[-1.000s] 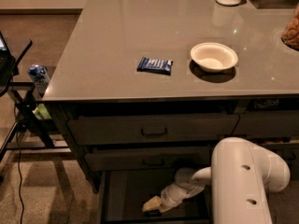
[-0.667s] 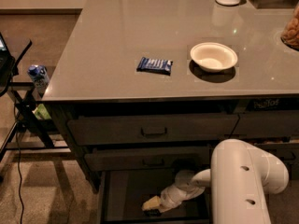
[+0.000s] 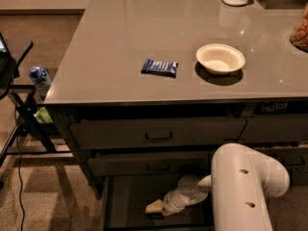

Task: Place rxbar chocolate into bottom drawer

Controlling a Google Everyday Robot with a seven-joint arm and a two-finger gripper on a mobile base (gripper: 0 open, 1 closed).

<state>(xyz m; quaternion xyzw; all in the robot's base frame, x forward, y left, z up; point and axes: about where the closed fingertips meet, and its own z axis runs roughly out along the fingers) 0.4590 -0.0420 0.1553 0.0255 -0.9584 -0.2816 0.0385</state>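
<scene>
The bottom drawer (image 3: 126, 202) of the dark grey cabinet is pulled open, with a dark flat floor. My white arm (image 3: 240, 186) reaches down into it from the right. My gripper (image 3: 156, 209) sits low inside the drawer, near its front middle, just above the floor. A small dark shape lies right under the gripper tip; I cannot tell whether it is the rxbar chocolate, which otherwise does not show.
A blue-wrapped bar (image 3: 159, 67) and a white bowl (image 3: 220, 58) lie on the grey countertop (image 3: 120, 32). Two shut handled drawers (image 3: 159, 133) sit above the open one. A black stand and a blue can (image 3: 39, 77) are at the left.
</scene>
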